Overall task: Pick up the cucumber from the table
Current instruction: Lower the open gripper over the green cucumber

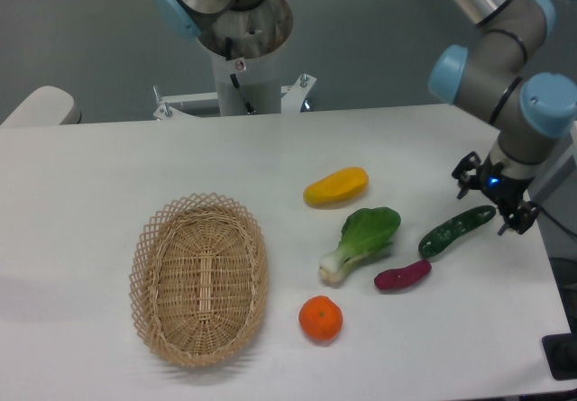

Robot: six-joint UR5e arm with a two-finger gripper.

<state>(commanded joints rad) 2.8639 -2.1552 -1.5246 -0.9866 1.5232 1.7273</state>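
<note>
Cucumber (456,231) lies on table (108,167); jaws (494,205) spread apart over its stem end.

One fixed camera, high and in front, angled down across the table (108,162) toward the arm's base (243,68).
</note>
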